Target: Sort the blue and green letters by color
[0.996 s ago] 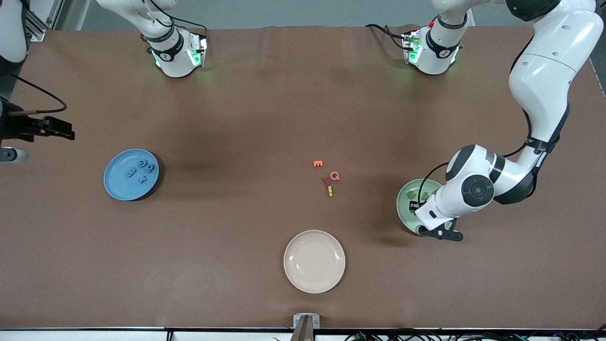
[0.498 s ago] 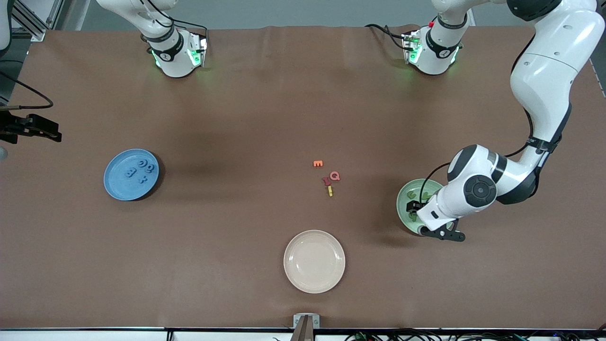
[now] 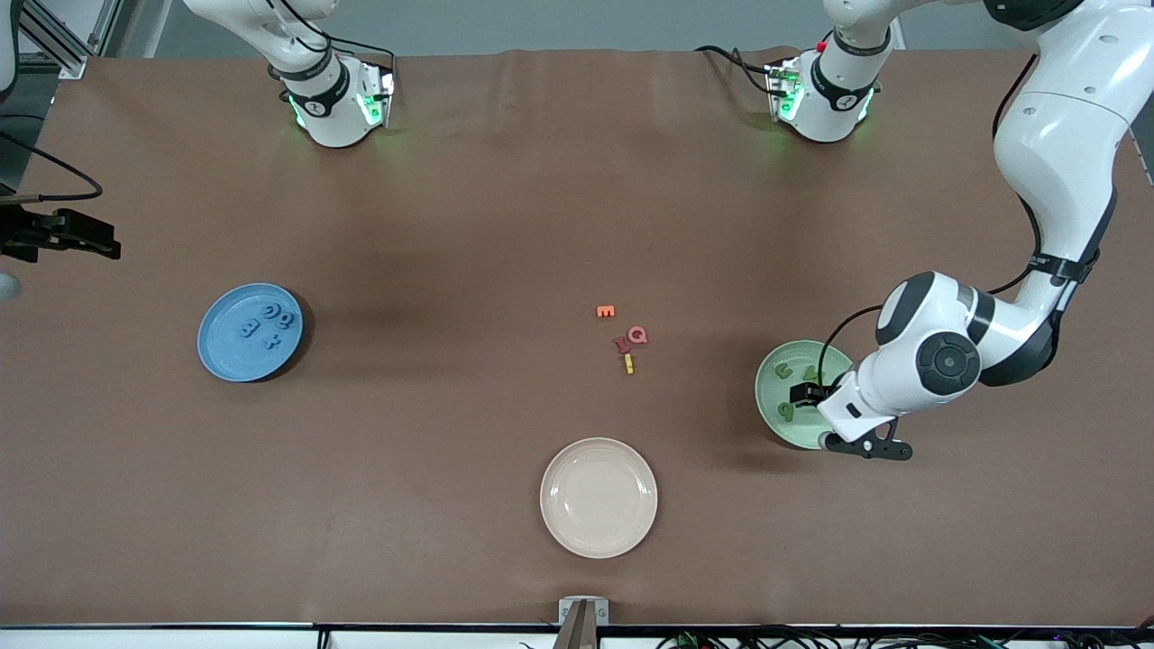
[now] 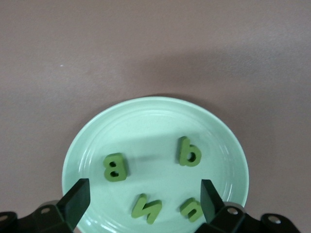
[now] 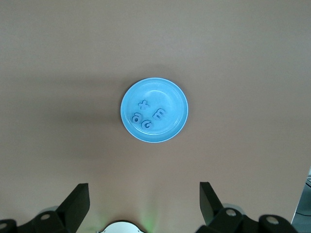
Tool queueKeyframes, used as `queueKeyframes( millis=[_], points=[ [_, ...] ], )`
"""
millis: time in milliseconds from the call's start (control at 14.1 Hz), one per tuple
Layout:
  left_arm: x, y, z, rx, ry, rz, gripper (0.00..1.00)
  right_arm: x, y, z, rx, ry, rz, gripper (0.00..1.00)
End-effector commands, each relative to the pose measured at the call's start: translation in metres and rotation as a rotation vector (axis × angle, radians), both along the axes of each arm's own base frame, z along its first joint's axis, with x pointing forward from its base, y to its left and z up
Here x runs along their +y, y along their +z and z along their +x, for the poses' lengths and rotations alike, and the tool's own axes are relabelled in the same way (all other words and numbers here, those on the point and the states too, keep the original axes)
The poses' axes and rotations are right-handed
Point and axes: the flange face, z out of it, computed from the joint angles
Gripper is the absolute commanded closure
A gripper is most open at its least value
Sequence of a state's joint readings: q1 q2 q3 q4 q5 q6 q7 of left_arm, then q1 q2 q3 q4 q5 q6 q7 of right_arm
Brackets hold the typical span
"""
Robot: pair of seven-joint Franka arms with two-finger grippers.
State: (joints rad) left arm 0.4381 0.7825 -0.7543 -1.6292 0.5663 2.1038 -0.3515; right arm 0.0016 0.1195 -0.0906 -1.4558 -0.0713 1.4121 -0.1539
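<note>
The four green letters lie flat in the pale green plate, which sits on the table toward the left arm's end: a B, an N, an n and a q, all apart from one another. The four blue letters sit bunched together in the blue plate toward the right arm's end. By the look of it both colours are already sorted, so little is left to do.

The left hand hangs straight over the green plate with its fingers spread wide and nothing between them. The N and the n lie directly under the gap, the B and the q just off it. Since the letters lie right below, I judge the coming move to be a slight shift sideways, still over the plate, rather than any lift away from it.

The right hand waits high up at its own end of the table, also spread apart and empty, looking down on the blue plate from well off.

Between the two plates, mid-table, an orange E, a pink-red Q with a small reddish piece beside it, and a small yellow letter lie loose. An empty cream plate sits nearer the front camera than these.
</note>
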Motion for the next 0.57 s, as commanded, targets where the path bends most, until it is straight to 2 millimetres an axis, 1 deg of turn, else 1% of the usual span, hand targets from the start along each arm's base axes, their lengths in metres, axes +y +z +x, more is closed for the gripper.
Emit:
queueKeyframes(
  millis=[0,142,213,284,356,427,498],
  points=[
    [0.015,0.014,-0.005,0.029,0.018,0.016,0.00,0.006,0.015,-0.009,0.003,-0.037,0.039,0.00],
    [0.026,0.021,-0.005,0.056,0.026,0.000,0.00,0.006,0.015,-0.015,0.029,-0.108,0.067,0.00],
    [0.027,0.031,-0.007,0.052,0.028,-0.011,0.00,0.005,0.021,-0.020,0.023,-0.106,0.069,0.00],
    [0.030,0.041,-0.011,0.062,0.019,-0.037,0.00,0.001,0.027,-0.027,0.015,-0.112,0.070,0.00],
    [0.037,0.052,-0.017,0.063,-0.005,-0.070,0.00,-0.006,0.031,-0.036,0.010,-0.123,0.075,0.00],
    [0.037,0.055,-0.025,0.056,-0.043,-0.093,0.00,-0.009,0.035,-0.047,0.004,-0.127,0.079,0.00],
    [0.049,0.057,-0.029,0.052,-0.051,-0.091,0.00,-0.009,0.036,-0.055,-0.001,-0.127,0.081,0.00]
  ],
)
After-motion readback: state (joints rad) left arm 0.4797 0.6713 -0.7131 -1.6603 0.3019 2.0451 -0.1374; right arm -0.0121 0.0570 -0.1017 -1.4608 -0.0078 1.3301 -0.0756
